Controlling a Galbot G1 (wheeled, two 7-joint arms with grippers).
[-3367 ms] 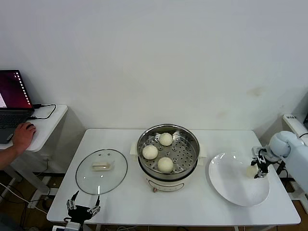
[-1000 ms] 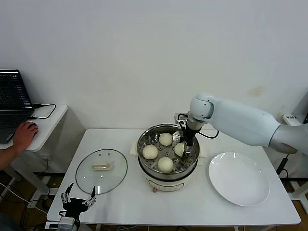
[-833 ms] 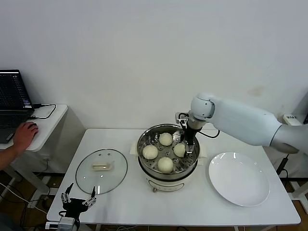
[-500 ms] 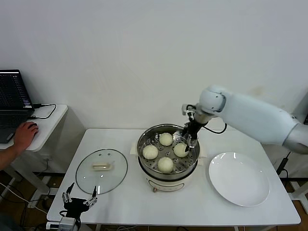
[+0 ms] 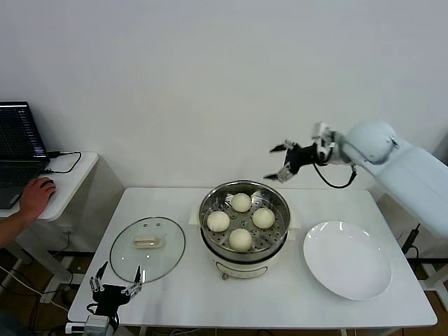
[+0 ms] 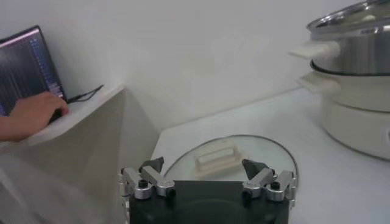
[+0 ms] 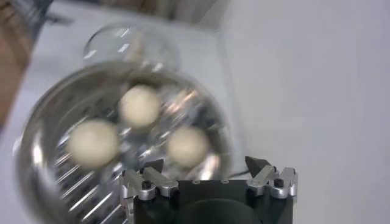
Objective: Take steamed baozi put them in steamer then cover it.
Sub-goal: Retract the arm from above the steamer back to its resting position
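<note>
Head view: four steamed baozi (image 5: 241,239) sit in steamer (image 5: 244,225); right gripper (image 5: 281,162) spread wide, empty, above its far rim.

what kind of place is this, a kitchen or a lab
Most likely a lab or test room, not a kitchen: a bare white table against a blank wall, a laptop on a side desk with a person's hand at it, and a steamer set up with a plate.

We see open air above the steamer (image 5: 243,222); the right gripper (image 5: 280,162) hangs at its one o'clock, above the rim. At nine o'clock the lid (image 5: 148,248) occupies the bench (image 5: 210,301), at three o'clock the plate (image 5: 348,269).
</note>
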